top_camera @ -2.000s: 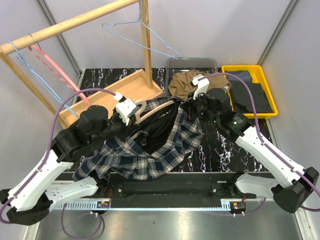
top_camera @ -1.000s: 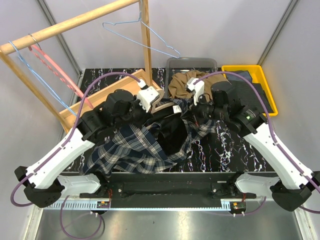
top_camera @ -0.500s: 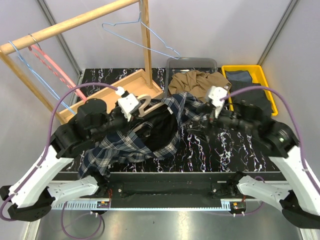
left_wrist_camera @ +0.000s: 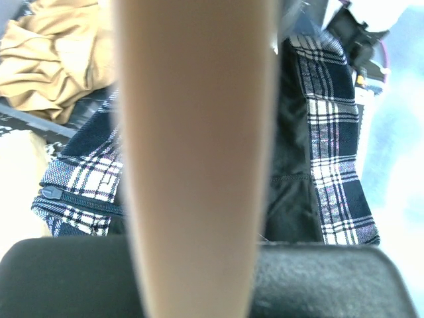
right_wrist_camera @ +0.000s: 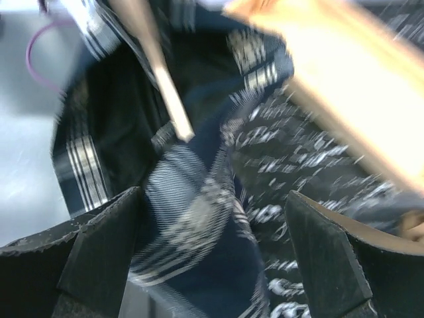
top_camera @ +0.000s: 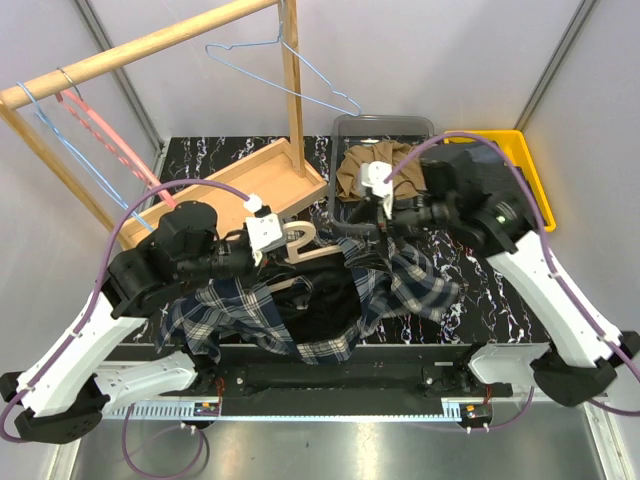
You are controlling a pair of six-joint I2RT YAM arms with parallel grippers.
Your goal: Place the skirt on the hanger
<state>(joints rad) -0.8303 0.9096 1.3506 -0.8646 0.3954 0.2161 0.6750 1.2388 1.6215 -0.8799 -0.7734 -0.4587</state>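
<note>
A tan cloth (top_camera: 372,163) lies crumpled in a grey bin (top_camera: 385,122) at the back; the left wrist view catches it at upper left (left_wrist_camera: 46,59). A light-blue wire hanger (top_camera: 300,85) hangs empty from the rack's upright post. My left gripper (top_camera: 275,240) is shut on a thick pale wooden hanger (top_camera: 300,243) (left_wrist_camera: 195,132), with the plaid skirt on it. My right gripper (top_camera: 360,220) (right_wrist_camera: 212,265) hovers open just in front of the tan cloth's bin, above the skirt (right_wrist_camera: 199,218). Nothing is between its fingers (right_wrist_camera: 99,252).
A wooden rack rail (top_camera: 150,45) carries another blue wire hanger (top_camera: 60,135) and a pink hanger (top_camera: 105,135). The rack's wooden base tray (top_camera: 230,185) sits at back left. A yellow tray (top_camera: 497,134) stands at back right, mostly behind my right arm.
My right gripper opened and let go of the plaid skirt, swung right, then came back left to the skirt. The skirt now hangs lower toward the front on the wooden hanger.
</note>
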